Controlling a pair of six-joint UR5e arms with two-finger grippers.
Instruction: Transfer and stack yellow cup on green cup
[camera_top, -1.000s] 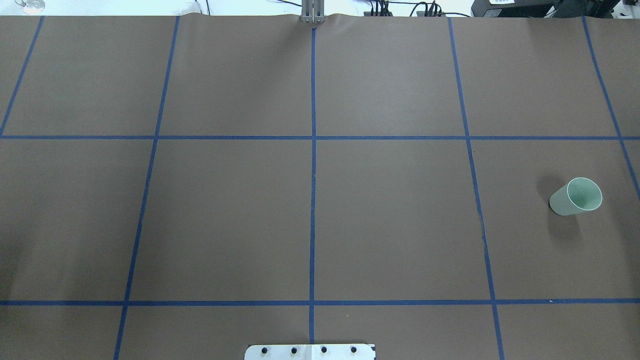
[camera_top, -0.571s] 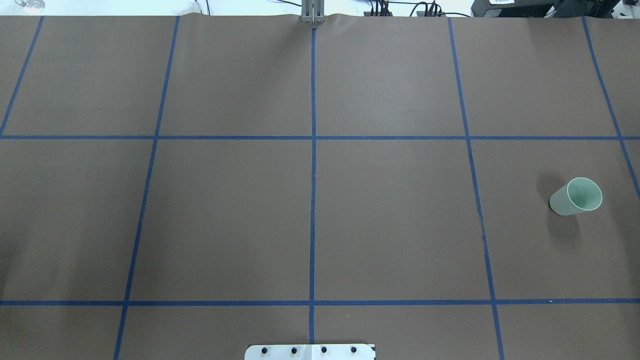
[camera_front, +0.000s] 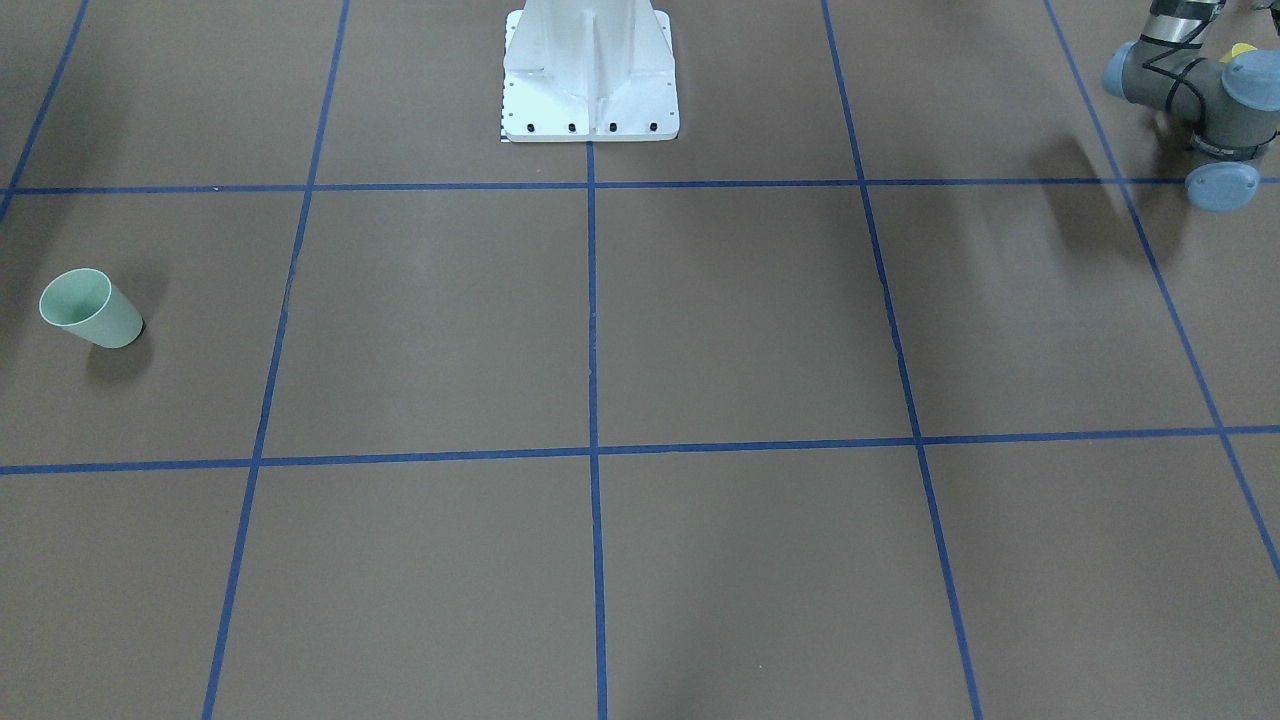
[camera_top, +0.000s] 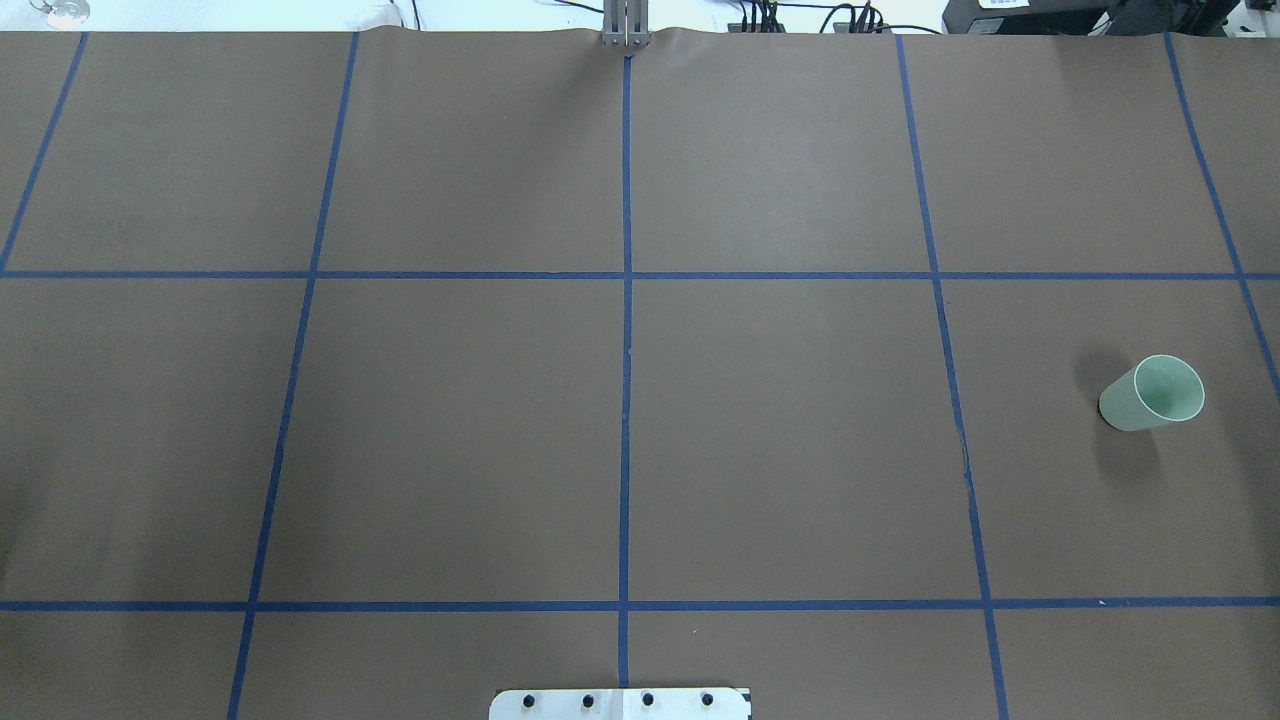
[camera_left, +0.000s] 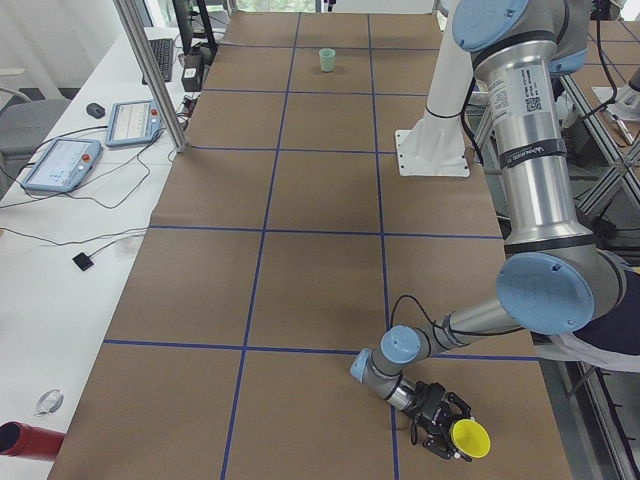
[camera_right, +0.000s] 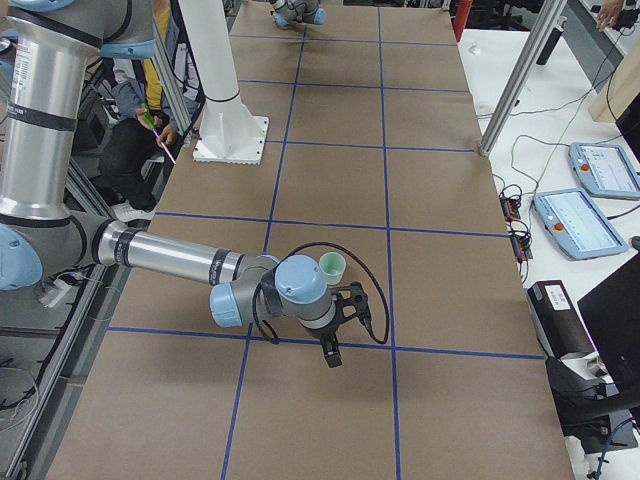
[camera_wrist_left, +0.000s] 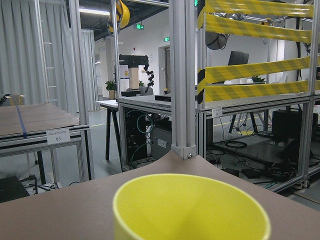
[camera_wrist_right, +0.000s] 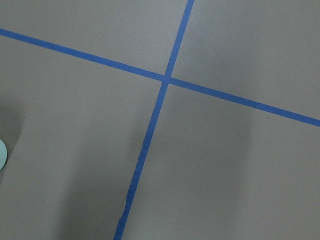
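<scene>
Left tool (camera_left: 447, 430) at the yellow cup (camera_left: 470, 438); whether it pinches, I cannot tell. Pickup step, I judge: next, lift, carry across surface (camera_top: 780, 440) to green cup (camera_top: 1152, 393).

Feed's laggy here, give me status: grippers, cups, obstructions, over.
Left gripper at yellow cup, grip unconfirmed. Right gripper open, empty. Green cup upright, far end, unstacked. No obstruction seen between.
</scene>
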